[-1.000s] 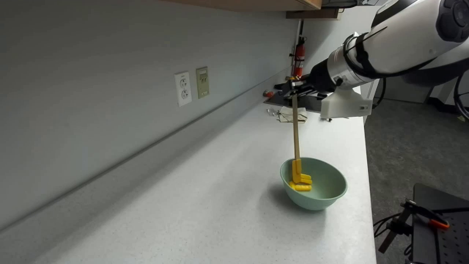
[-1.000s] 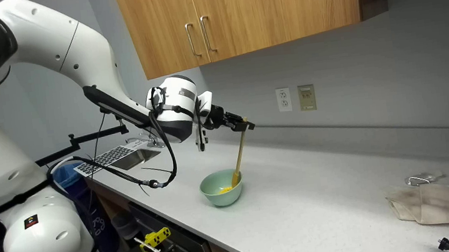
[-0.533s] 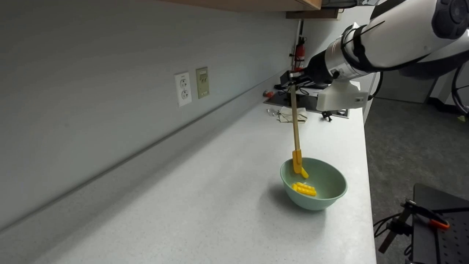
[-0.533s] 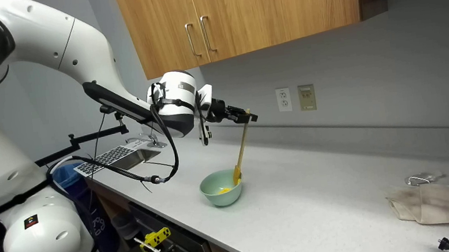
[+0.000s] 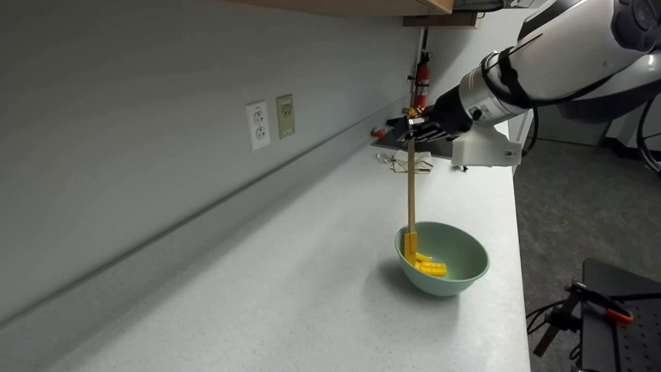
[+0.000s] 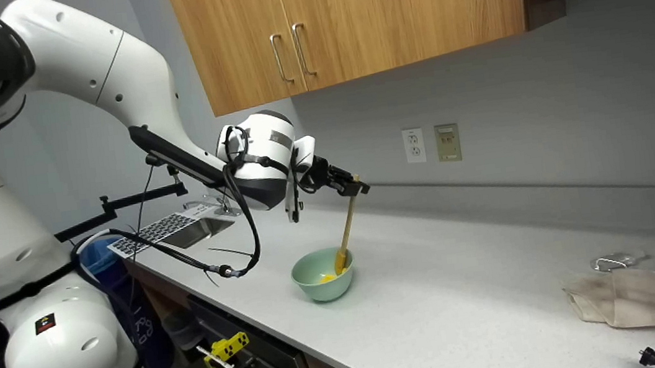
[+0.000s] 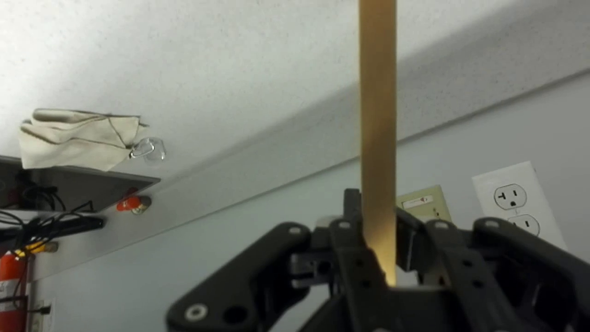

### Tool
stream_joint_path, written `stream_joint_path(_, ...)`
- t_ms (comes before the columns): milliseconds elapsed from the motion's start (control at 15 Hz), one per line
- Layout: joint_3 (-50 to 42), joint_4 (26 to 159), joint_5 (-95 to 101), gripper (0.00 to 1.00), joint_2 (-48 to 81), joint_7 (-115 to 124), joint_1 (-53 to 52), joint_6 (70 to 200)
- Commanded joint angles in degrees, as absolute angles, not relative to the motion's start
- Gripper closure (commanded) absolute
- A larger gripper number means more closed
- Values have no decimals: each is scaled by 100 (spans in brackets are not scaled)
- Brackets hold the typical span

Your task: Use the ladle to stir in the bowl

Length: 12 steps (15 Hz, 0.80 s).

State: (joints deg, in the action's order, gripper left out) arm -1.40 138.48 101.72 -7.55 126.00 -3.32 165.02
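Observation:
My gripper (image 5: 411, 129) is above the pale green bowl (image 5: 439, 287), shut on the upper end of the ladle. In the wrist view, the tan handle (image 7: 378, 115) runs up between the dark fingers (image 7: 343, 244). The handle of the ladle (image 6: 348, 222) slopes down into the bowl (image 6: 325, 292) in an exterior view. Its yellow-orange scoop end (image 5: 410, 248) is inside, by the bowl's left side in that view. Several yellow pieces (image 5: 433, 268) lie on the bowl's bottom, touching or close to the scoop's tip. The bowl stands upright on the counter.
A folded cloth (image 6: 635, 299) and a clear item with a metal ring (image 6: 613, 262) lie farther along the white counter (image 6: 466, 292). The wall (image 5: 155, 129) runs along its back. Wooden cabinets (image 6: 357, 18) hang above. A sink (image 6: 199, 231) lies beyond the bowl.
The gripper and ladle rose, then came back down. Now the scoop sits lower in the bowl and nearer its left side in an exterior view. The yellow pieces have shifted; the bowl stayed put.

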Motion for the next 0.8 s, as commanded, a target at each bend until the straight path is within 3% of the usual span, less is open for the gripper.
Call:
stream_joint_path(0,-350,13789,9930,98,-472,12471,-218,17048)
stream_joint_path(733,-223,13886,10197,98,-617,12631,-335,15805)
